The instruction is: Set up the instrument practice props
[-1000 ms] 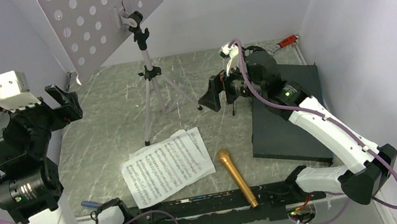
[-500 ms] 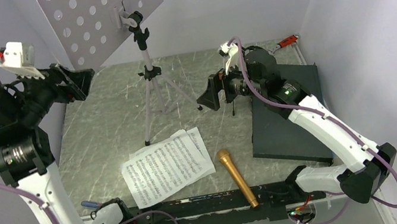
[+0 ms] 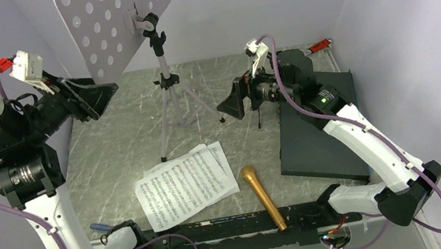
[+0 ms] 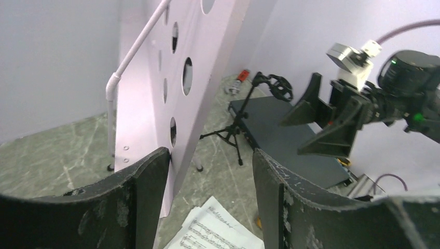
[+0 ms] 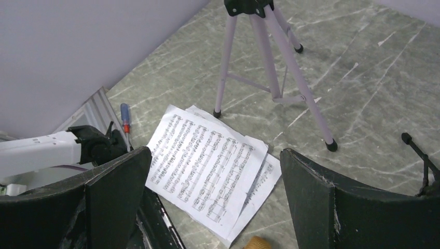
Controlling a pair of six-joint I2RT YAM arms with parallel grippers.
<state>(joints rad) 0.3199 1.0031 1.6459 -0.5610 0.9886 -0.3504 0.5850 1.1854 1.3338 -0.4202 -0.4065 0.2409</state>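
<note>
The pale lilac music stand [image 3: 114,17] rises on its tripod at the back. My left gripper [image 3: 107,92] is at the lower left corner of the perforated desk [image 4: 150,104]. In the left wrist view that corner sits between the jaws, against the left finger [image 4: 142,192], with a gap to the right finger; the gripper [image 4: 210,155] is open. Two printed music sheets [image 3: 186,185] lie overlapped on the table, the gold microphone [image 3: 263,196] to their right. The black mic stand [image 4: 238,124] stands by the slab. My right gripper [image 3: 230,99] hovers open and holds nothing [image 5: 215,153].
A dark grey slab [image 3: 321,142] lies at the right, and a red-handled wrench [image 3: 319,46] lies at the back right corner. A screwdriver [image 5: 124,116] lies near the left arm's base. Lilac walls enclose the table on three sides. A black rail [image 3: 234,226] runs along the near edge.
My left gripper swung right and forward to the desk's lower corner, and its jaws narrowed. The desk turned, showing narrower from above. My right gripper rose slightly.
</note>
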